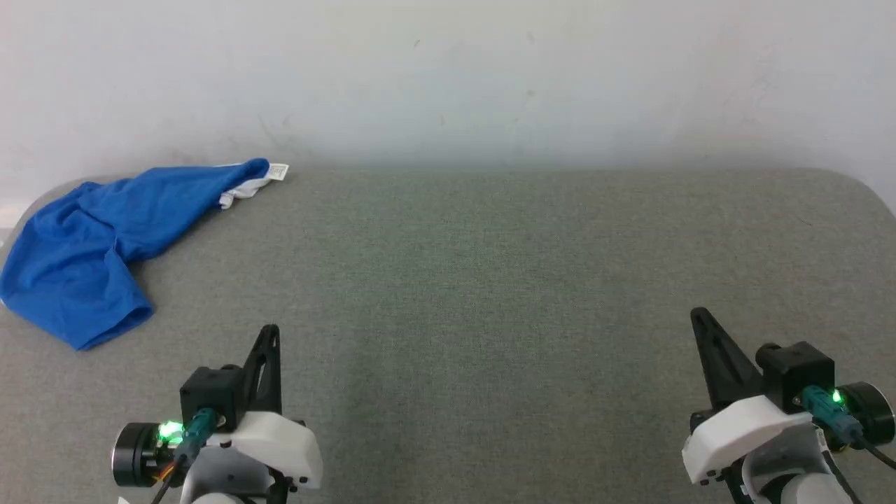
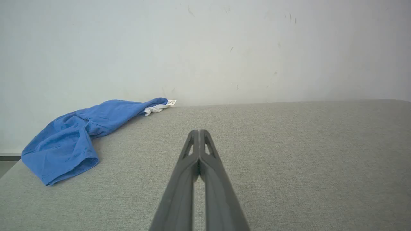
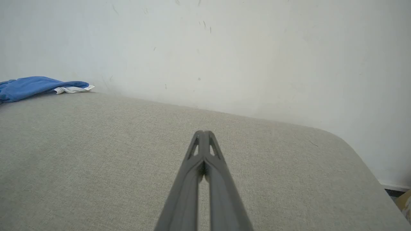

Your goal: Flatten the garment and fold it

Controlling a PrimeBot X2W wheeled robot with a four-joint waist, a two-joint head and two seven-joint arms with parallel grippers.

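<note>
Plain lab-like test room; grey cloth-covered table (image 1: 490, 280); scuffed white wall (image 1: 448, 70)

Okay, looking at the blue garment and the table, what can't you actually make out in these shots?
The label tag: print too small, head and left wrist views.
The garment: underside and most of the white band hidden under its own folds.
Right wrist view: garment cut off by the left edge.
Right wrist view: yellowish thing beyond the table, cut by the corner, unidentifiable.
</note>
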